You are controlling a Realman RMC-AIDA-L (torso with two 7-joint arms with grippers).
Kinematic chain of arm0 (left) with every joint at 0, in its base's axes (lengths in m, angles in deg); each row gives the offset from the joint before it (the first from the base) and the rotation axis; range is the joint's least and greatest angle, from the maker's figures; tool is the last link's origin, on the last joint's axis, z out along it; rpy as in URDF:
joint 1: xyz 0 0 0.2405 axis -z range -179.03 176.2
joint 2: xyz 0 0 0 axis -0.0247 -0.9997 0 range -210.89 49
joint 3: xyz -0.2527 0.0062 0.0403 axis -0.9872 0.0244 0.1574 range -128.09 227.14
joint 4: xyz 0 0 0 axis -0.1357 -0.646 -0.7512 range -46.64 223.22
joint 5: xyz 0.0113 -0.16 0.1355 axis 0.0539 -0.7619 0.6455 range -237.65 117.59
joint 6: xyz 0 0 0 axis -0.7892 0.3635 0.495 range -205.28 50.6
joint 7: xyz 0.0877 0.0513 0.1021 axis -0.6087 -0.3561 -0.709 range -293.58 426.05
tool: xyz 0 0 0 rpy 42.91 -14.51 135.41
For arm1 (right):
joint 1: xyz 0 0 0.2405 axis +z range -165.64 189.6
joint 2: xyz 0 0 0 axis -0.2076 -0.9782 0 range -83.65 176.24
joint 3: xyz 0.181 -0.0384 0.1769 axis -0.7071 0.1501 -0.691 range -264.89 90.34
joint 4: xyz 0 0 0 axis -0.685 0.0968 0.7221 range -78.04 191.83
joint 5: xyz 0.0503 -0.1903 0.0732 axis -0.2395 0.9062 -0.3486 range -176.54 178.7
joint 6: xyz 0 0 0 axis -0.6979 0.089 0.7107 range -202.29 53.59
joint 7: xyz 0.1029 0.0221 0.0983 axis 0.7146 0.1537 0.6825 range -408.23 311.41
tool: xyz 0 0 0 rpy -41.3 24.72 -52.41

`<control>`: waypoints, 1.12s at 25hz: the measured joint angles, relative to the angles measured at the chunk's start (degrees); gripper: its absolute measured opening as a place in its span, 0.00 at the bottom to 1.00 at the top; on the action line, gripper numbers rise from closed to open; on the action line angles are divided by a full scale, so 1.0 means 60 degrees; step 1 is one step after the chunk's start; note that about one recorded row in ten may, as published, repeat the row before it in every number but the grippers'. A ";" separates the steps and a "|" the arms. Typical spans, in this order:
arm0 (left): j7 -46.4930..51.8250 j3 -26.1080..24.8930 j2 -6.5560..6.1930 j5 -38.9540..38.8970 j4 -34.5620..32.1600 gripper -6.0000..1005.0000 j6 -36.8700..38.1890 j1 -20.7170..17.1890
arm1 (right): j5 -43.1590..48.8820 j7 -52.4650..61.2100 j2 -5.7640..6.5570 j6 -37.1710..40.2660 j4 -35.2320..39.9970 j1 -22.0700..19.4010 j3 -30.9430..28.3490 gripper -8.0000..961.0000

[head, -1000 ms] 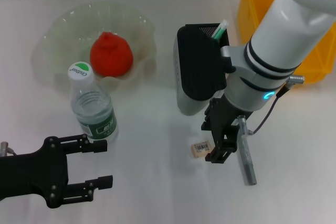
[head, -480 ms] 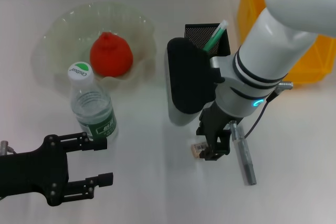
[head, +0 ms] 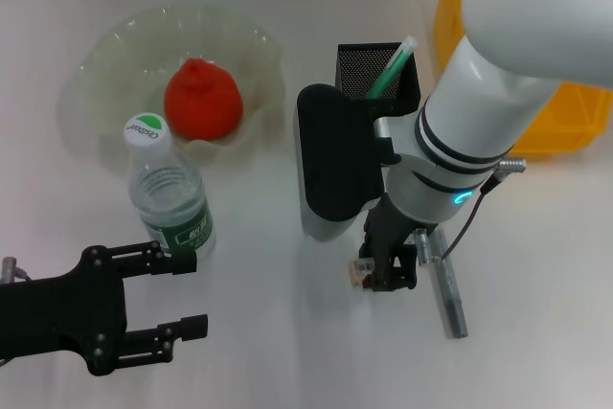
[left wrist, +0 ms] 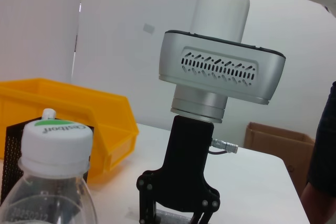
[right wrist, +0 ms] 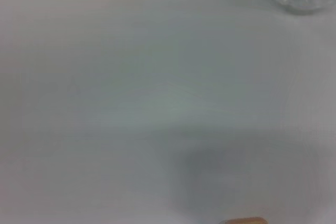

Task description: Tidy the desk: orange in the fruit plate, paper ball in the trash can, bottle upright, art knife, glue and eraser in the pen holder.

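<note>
orange [head: 202, 99]: in clear fruit plate [head: 105, 55] | bottle [head: 170, 200]: upright, capped | eraser [head: 360, 272]: on desk | art knife [head: 450, 296]: lying flat | pen holder [head: 356, 64]: black mesh

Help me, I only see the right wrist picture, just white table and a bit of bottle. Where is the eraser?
Observer: The eraser lies on the table, right at the right gripper, which is low over it.
Operator: Is the knife put away?
Observer: No, the art knife lies flat on the table beside that gripper.
Operator: What about the other arm?
Observer: The left gripper hangs open next to the upright bottle.
</note>
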 joint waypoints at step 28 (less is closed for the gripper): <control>-0.0083 -0.0509 -0.0033 -0.0003 -0.0007 0.68 0.0014 -0.0103 | 0.1154 0.1272 0.0073 -0.0232 0.3542 -0.1204 -0.5106 0.35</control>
